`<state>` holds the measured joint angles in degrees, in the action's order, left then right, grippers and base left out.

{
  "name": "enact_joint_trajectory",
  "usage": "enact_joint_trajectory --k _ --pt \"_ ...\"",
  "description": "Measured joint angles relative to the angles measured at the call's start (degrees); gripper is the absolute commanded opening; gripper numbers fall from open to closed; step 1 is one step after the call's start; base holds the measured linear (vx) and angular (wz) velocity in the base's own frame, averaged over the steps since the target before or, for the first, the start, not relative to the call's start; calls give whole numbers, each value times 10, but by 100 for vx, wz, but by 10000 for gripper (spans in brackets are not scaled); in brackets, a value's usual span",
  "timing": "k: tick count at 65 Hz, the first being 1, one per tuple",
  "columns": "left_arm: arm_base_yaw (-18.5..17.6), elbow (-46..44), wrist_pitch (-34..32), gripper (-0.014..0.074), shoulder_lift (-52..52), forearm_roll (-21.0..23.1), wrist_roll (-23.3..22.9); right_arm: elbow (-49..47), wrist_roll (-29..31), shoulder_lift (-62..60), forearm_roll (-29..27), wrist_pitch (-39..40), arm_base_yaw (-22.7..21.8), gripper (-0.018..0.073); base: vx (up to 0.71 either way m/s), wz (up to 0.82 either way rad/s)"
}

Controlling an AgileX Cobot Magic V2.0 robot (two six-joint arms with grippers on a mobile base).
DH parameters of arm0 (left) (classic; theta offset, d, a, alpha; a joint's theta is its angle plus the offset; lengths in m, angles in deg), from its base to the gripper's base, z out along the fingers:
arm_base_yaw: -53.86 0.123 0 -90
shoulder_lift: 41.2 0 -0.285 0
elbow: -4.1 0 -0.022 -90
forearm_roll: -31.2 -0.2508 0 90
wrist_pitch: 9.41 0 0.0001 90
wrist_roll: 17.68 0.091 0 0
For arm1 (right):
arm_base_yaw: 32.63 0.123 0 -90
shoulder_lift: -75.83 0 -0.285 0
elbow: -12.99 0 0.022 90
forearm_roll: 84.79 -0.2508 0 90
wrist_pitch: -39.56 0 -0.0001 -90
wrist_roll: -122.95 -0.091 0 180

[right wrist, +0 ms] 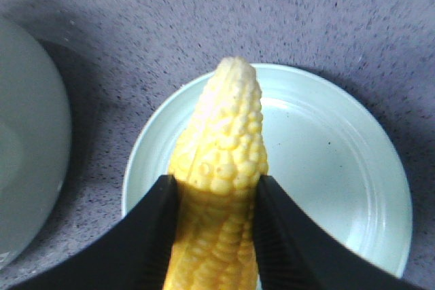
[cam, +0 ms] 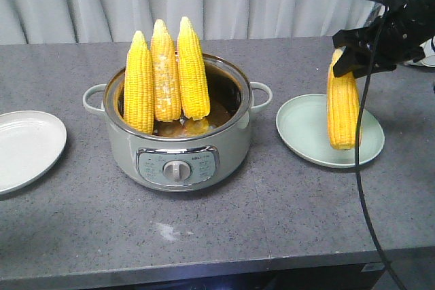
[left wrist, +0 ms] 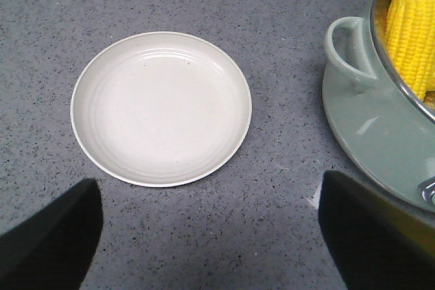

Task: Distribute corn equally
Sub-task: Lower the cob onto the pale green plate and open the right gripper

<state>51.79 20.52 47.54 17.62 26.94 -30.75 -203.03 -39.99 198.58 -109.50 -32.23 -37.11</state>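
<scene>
Three cobs of corn (cam: pixel 165 73) stand upright in the pale green pot (cam: pixel 177 147) at the table's middle. A fourth cob of corn (cam: pixel 342 110) hangs upright over the pale green plate (cam: pixel 302 127) on the right, its lower end close to the plate's surface. My right gripper (cam: pixel 346 59) is shut on its upper part. In the right wrist view the black fingers (right wrist: pixel 153 229) squeeze the cob (right wrist: pixel 228 127) from both sides above the plate (right wrist: pixel 326 154). My left gripper (left wrist: pixel 209 195) stands open above bare table, just in front of an empty white plate (left wrist: pixel 160 106).
The white plate (cam: pixel 27 144) lies at the table's left edge. The pot's handle (left wrist: pixel 350 49) and a cob (left wrist: pixel 414 25) show at the right of the left wrist view. A black cable (cam: pixel 360 168) hangs from the right arm. Grey curtains hang behind the table.
</scene>
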Motion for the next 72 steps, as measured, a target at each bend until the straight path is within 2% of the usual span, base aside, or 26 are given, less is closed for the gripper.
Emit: enact_joint_trajectory --k 12,23,52,72 --pt "0 0 4 606 0 0 0 0 -10 39 0 1 0 146 0 0" --pt "0 0 4 603 0 0 0 0 -21 56 0 4 0 197 0 0" --pt "0 0 6 590 0 0 0 0 -29 63 0 12 0 579 0 0" --pt "0 0 9 590 0 0 0 0 -22 60 0 18 0 594 0 0"
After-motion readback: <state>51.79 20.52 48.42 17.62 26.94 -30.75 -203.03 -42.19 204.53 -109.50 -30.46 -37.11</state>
